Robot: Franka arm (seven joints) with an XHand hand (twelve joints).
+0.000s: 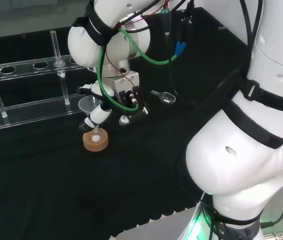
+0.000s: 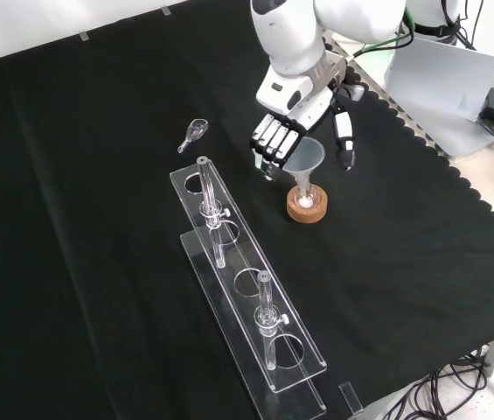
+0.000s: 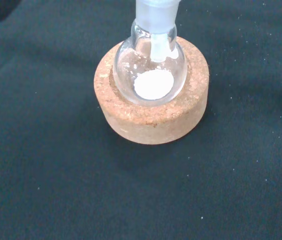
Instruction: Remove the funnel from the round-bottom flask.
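Observation:
A small round-bottom flask (image 3: 150, 65) with white powder at its bottom sits upright on a cork ring (image 3: 150, 117) (image 2: 306, 208) (image 1: 95, 141). A clear funnel (image 2: 304, 157) (image 1: 87, 105) stands in the flask's neck (image 3: 154, 15). My hand (image 2: 280, 136) (image 1: 116, 97) hangs just above and around the funnel. Its fingers (image 2: 273, 144) are fairly straight on the funnel's left in the front view, overlapping the rim. The thumb (image 2: 344, 144) is on the right with a gap to the cone. I cannot see a closed hold on the funnel.
A long clear rack (image 2: 255, 297) (image 1: 26, 107) with test tubes (image 2: 213, 219) runs close beside the cork ring. A small glass scoop (image 2: 194, 133) (image 1: 164, 96) lies on the cloth to the left of the hand in the front view. The cloth's scalloped edge (image 2: 456, 175) is at the front view's right.

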